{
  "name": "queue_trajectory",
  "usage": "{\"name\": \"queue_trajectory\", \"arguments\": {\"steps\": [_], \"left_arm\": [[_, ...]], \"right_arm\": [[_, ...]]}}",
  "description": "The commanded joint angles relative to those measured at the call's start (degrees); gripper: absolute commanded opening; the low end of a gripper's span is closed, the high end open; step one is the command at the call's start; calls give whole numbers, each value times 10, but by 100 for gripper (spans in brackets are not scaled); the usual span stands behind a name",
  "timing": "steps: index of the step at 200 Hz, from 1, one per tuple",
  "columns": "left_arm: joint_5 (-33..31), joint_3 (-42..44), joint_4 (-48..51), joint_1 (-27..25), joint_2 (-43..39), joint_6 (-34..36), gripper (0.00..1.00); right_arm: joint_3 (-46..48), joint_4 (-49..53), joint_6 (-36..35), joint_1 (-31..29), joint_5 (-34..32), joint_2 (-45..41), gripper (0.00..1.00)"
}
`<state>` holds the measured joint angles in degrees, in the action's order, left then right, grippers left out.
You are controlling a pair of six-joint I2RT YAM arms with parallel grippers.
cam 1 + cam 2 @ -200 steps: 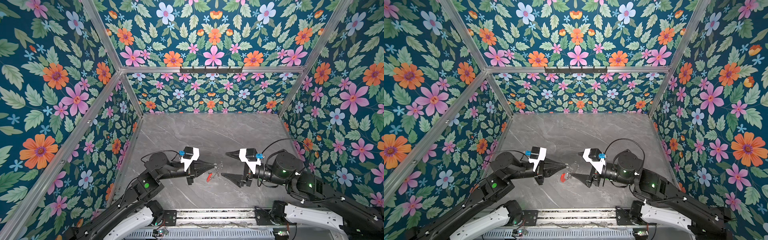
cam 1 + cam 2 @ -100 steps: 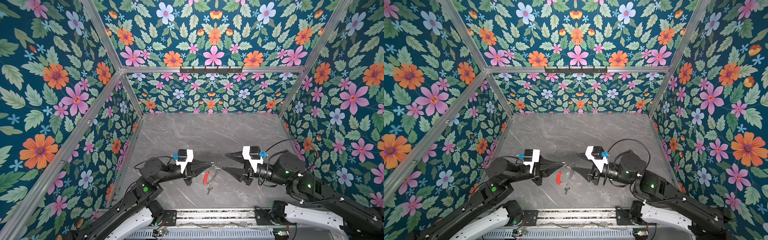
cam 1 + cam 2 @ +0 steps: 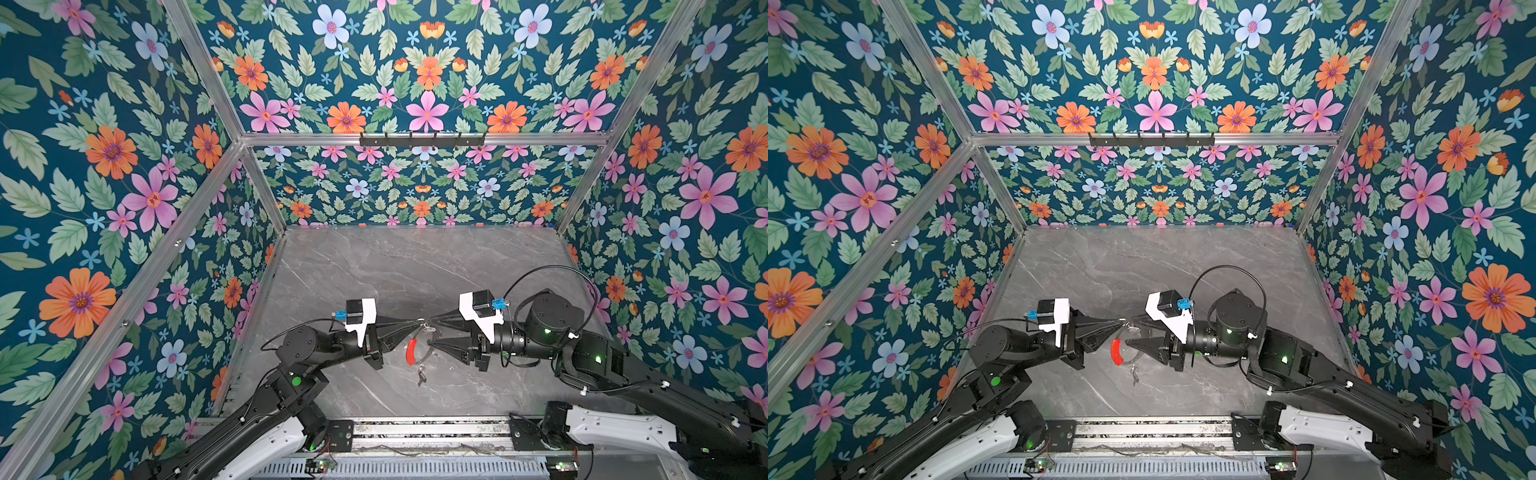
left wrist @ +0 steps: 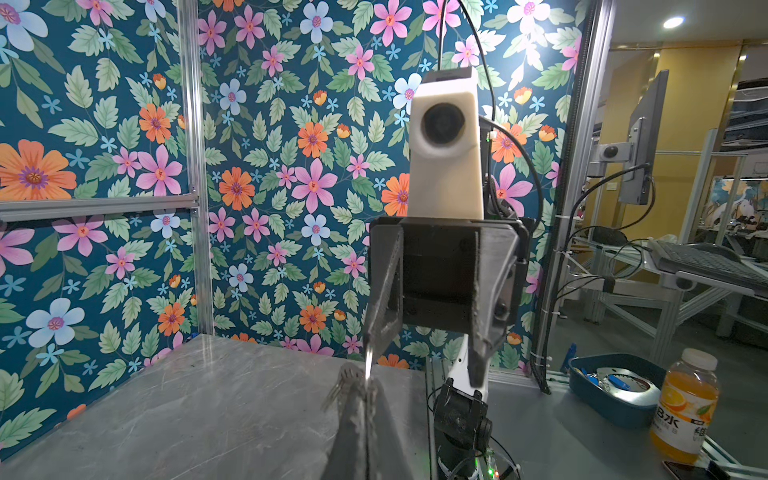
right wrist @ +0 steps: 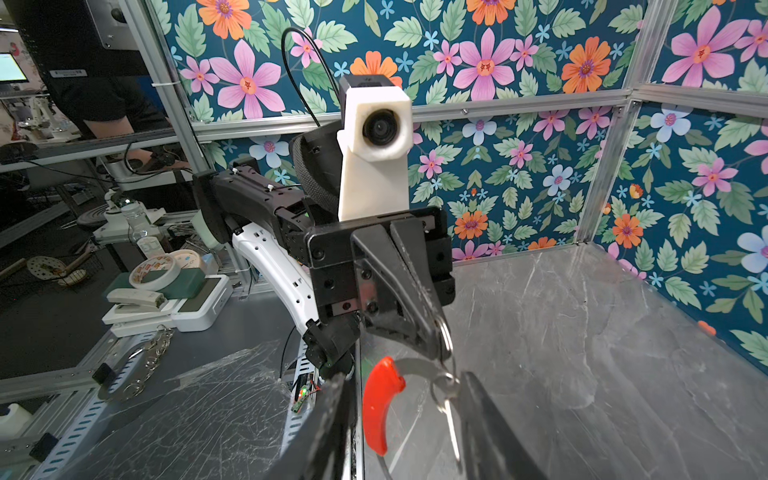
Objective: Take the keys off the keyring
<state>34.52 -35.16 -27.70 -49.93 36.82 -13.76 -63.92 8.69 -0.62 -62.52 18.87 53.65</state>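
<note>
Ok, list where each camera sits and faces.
Top view: high, front edge, looking down on left gripper, right gripper, keyring.
Top view: beside it, same scene, keyring.
Left wrist: on left arm, faces right gripper; own fingertips show.
Right wrist: on right arm, faces left gripper pinching keyring; own fingers show.
Shared: each wrist view shows the opposite gripper.
</note>
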Motion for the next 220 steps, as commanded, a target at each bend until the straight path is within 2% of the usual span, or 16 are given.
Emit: {"name": "queue_trajectory", "arguments": {"steps": [1, 26, 70, 91, 129, 171, 220], "left_arm": [[1, 1, -38, 0, -3, -7, 0], [2, 2, -40, 0, -3, -8, 0], [5, 5, -40, 0, -7, -8, 0], [4, 5, -40, -1, -7, -9, 0], [0, 4, -40, 0, -7, -7, 0], [-5, 5, -40, 0, -8, -7, 0], [-7, 3, -39, 0, -11, -5, 0]], "right_arm": [[-11, -9, 2, 4, 17, 11, 37], [-17, -11, 9, 9, 15, 21, 33], [6, -60, 32, 32, -11, -2, 32], [-1, -57, 55, 60, 50, 1, 31], [-30, -27, 58, 61, 111, 33, 28], [-37, -21, 60, 61, 125, 43, 12], [-43, -8, 60, 60, 125, 51, 12]]}}
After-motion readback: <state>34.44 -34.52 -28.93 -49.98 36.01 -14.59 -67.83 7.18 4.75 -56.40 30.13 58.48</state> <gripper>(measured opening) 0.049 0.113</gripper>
